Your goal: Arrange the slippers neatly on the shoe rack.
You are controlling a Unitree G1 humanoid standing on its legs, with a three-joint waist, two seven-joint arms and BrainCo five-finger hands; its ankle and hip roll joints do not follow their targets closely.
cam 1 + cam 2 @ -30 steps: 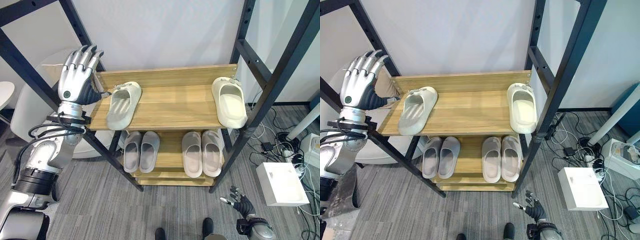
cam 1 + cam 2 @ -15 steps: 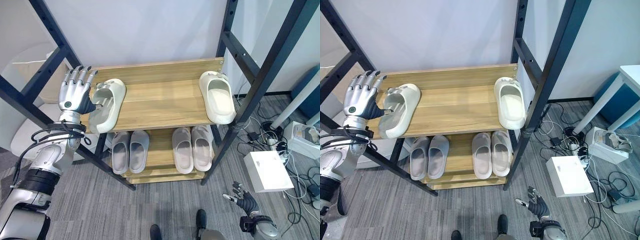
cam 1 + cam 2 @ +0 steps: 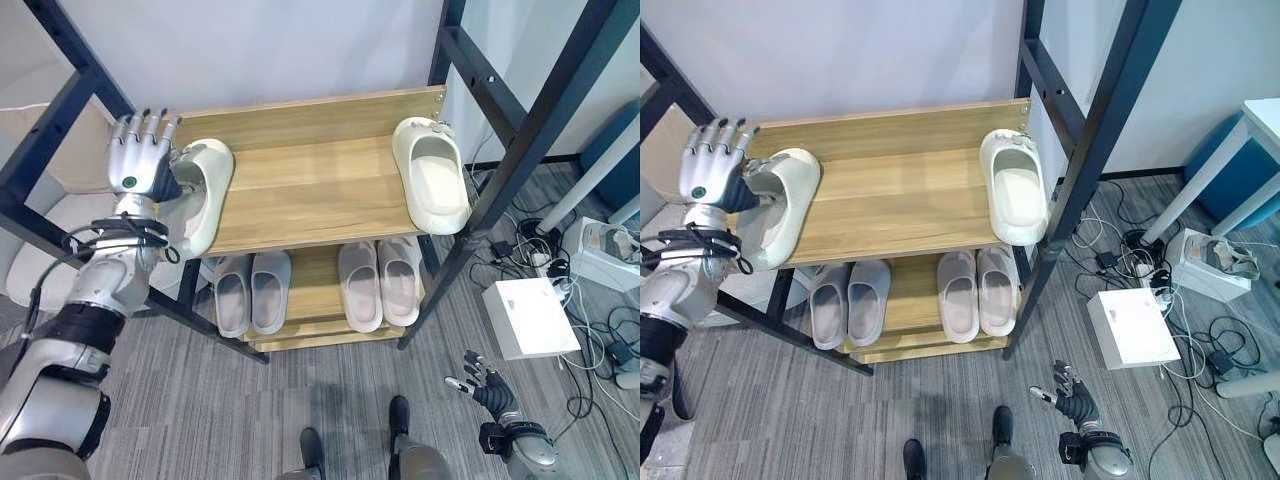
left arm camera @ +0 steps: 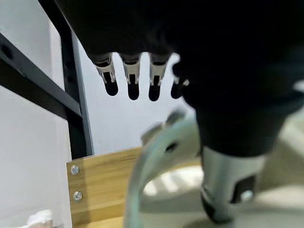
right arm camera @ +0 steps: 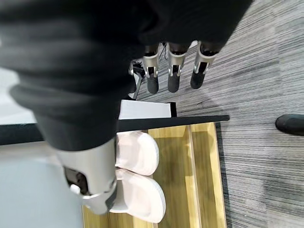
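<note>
A pale grey-green slipper point(image 3: 203, 195) lies at the left end of the rack's upper wooden shelf point(image 3: 310, 195), its heel at the front edge. My left hand point(image 3: 135, 165) stands against the slipper's left side, fingers straight and pointing up, thumb at its rim point(image 4: 156, 161). A cream slipper point(image 3: 432, 178) rests at the shelf's right end, heel slightly over the front edge. My right hand point(image 3: 487, 388) hangs low over the floor at the right of the rack, fingers point(image 5: 173, 78) spread and holding nothing.
Two pairs of grey slippers point(image 3: 250, 292) point(image 3: 380, 283) sit side by side on the lower shelf. Black slanted rack posts point(image 3: 500, 190) frame both sides. A white box point(image 3: 527, 318) and cables lie on the carpet to the right. A white rounded seat point(image 3: 30, 270) stands left of the rack.
The camera has shifted. My left hand has dropped from beside the rack post to the left slipper's side, and that slipper lies about where it was on the shelf.
</note>
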